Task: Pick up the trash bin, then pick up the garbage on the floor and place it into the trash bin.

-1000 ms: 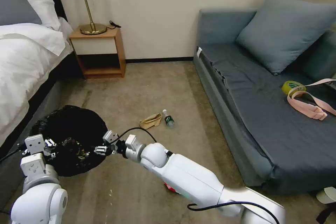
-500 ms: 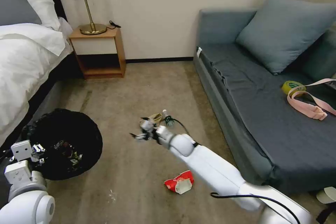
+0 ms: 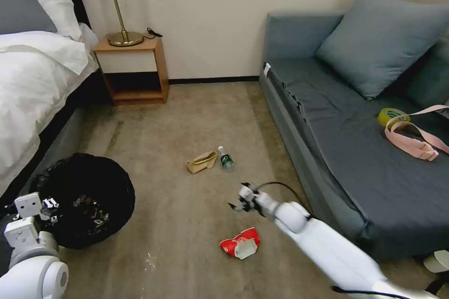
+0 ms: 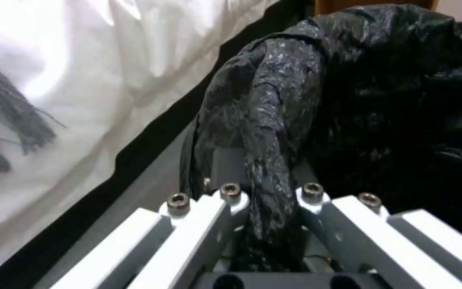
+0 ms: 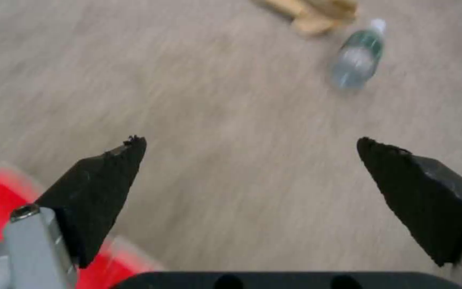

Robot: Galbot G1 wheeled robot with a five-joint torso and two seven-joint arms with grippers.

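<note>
Trash bin [image 3: 125, 186] at far left, beside the bed [image 3: 32, 84], lined with a black bag and pinched at its near rim by the left gripper [image 3: 48, 206]. In the left wrist view, jaws of that gripper [image 4: 268, 192] pressed together on a fold of the bag-covered rim [image 4: 282, 120]. So first step judged done: bin in hand, though impossible to tell whether lifted clear of the floor [image 3: 187, 117] or resting on it. A few pale specks inside the bin, too unclear to name.

Further right, three pieces of garbage lying on the carpet, so second step judged far from finished: a tan paper bag [image 3: 202, 162], a small clear bottle [image 3: 226, 159] just beside it, and nearer the robot a red-and-white wrapper [image 3: 240, 244].

Right gripper [image 3: 238, 202] hanging above bare carpet between those two spots, jaws spread wide and holding nothing. From the right wrist view, mostly carpet between the jaws [image 5: 250, 144]; wrapper [image 5: 1, 188] partly hidden behind the left jaw, showing on both sides of it; bottle [image 5: 357, 56] and paper bag [image 5: 311, 16] well ahead, beyond the tips. No contact with any piece. Closest candidate apparently the wrapper, but needing a sideways shift before any closing.
</note>
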